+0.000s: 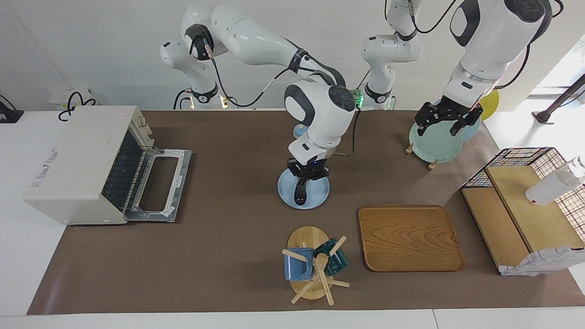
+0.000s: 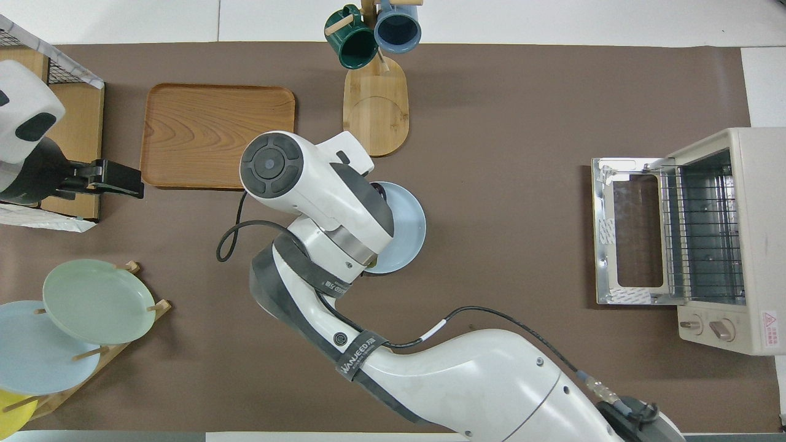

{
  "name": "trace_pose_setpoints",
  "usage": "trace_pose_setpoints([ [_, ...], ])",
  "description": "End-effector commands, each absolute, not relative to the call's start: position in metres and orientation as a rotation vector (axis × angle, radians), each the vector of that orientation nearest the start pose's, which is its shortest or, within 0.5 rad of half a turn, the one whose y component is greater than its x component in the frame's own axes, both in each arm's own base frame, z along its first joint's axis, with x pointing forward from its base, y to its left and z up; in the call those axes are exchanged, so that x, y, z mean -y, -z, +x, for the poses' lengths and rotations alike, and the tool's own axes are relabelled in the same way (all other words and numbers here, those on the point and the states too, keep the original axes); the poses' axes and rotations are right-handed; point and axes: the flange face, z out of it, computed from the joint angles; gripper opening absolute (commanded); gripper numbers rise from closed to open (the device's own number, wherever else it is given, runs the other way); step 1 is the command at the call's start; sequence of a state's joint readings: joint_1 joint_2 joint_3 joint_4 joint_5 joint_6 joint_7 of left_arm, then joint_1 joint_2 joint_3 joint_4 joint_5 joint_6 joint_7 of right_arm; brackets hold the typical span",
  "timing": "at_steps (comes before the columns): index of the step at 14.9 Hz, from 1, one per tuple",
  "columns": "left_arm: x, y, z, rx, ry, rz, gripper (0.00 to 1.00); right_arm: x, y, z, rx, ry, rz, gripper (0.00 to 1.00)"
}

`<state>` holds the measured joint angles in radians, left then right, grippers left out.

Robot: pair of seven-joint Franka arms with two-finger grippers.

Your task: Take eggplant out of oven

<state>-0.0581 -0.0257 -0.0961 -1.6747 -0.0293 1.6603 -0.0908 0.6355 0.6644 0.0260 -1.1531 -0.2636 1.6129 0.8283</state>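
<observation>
Right pincer (image 1: pixel 305 179) is shut above the slender glossy dark-purple eggplant (image 1: pixel 300 193) on the round light-blue plate (image 1: pixel 320 189), well apart from the open cream-white toaster oven (image 1: pixel 75 160); any grip would be near one end, so w/ a lift it could swing or slip; left pincer (image 1: pixel 448 119) waits wide between the shelf and the wooden tray.

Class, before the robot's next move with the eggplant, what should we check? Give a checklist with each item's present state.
1. Eggplant out of the oven: ok, it lies on the blue plate.
2. Right claw placed: ok, shut, low over the eggplant's end nearer to the robots.
3. Eggplant actually gripped: cannot tell.
4. Left claw out of the way: ok, open, waiting between the shelf and the wooden tray.
5. Oven door open: ok, folded down flat.
</observation>
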Motion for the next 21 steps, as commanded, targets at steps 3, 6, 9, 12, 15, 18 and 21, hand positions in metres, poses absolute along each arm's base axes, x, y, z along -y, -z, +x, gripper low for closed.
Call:
trace_pose_setpoints([
  [3,0.133,-0.567,0.548,-0.152,0.020,-3.171,1.00,-0.260,-0.376,0.577,-0.264,-0.245,-3.533,0.00],
  [6,0.184,-0.536,0.553,-0.174,0.008,-3.192,1.00,-0.170,-0.342,0.574,-0.317,-0.283,-3.497,0.00],
  [9,0.251,-0.494,0.555,-0.182,0.009,-3.216,1.00,-0.124,-0.304,0.560,-0.286,-0.247,-3.473,0.00],
  [12,0.302,-0.455,0.555,-0.241,0.049,-3.233,1.00,-0.108,-0.292,0.552,-0.183,-0.257,-3.535,0.00],
  [15,0.364,-0.414,0.530,-0.394,0.052,-3.230,1.00,-0.095,-0.283,0.547,-0.159,-0.274,-3.540,0.00],
  [18,0.405,-0.372,0.511,-0.510,0.029,-3.213,1.00,-0.083,-0.282,0.550,-0.063,-0.268,-3.576,0.00],
  [21,0.435,-0.344,0.491,-0.596,0.047,-3.209,1.00,-0.081,-0.283,0.549,-0.056,-0.278,-3.586,0.00],
])
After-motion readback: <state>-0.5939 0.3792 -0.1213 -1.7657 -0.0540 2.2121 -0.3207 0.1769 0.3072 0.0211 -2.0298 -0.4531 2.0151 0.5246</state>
